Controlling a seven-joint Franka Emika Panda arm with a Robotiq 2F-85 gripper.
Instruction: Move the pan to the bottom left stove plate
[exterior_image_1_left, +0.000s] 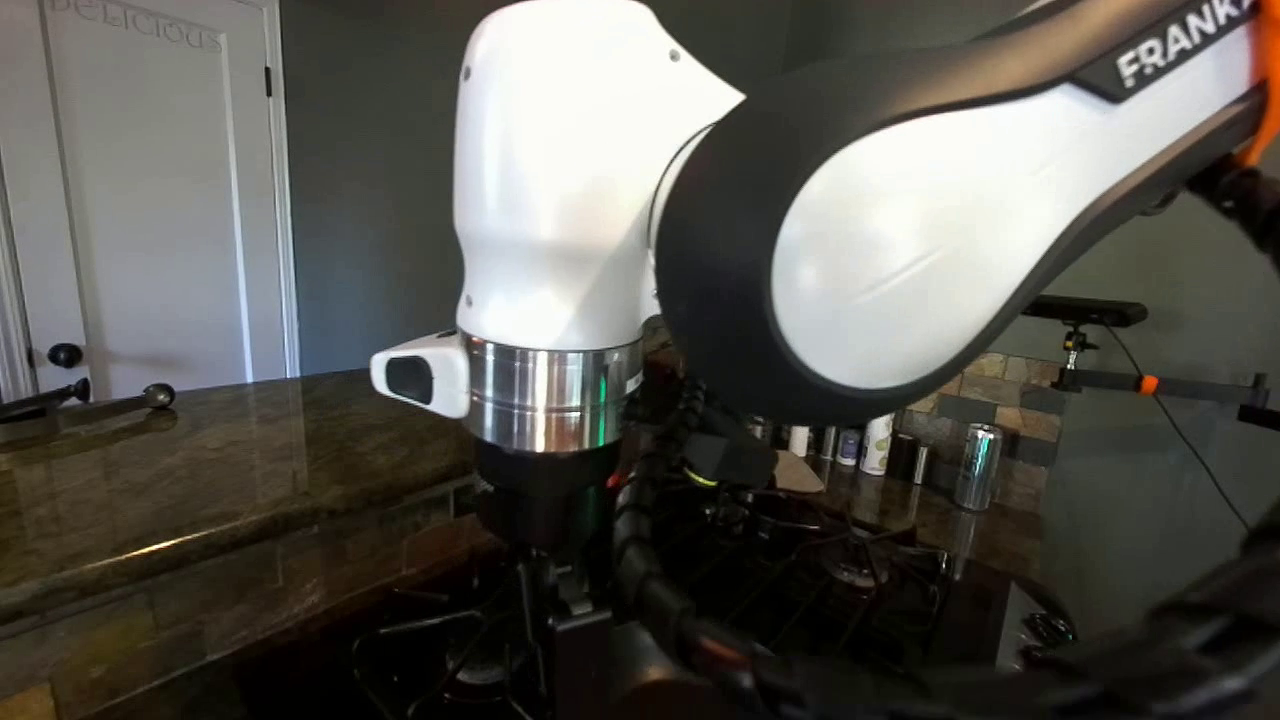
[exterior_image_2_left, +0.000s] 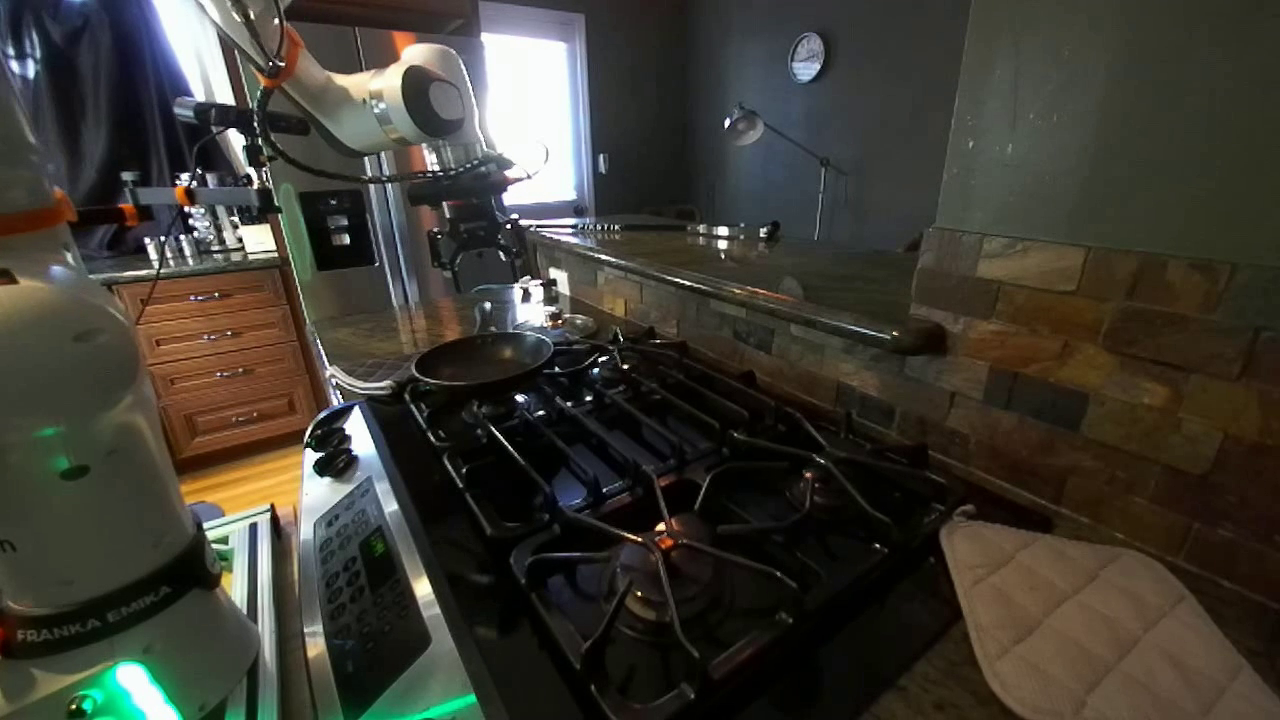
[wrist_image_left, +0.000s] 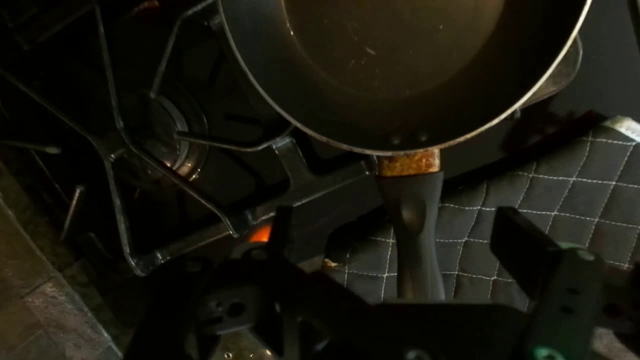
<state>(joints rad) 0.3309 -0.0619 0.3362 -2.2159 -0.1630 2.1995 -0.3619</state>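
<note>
The pan is dark, round and shallow, at the far front end of the stove in an exterior view. In the wrist view the pan overlaps the grate, its black handle pointing toward my gripper. My gripper is open, with the handle between its fingers in that view and nothing held. In an exterior view the gripper hangs above the handle, apart from it. The far front burner is partly hidden by the pan; the near front burner is bare.
A dark quilted mat lies under the handle. A raised stone ledge runs along the back of the stove. A pale pot holder lies at the near end. The control panel borders the stove's front.
</note>
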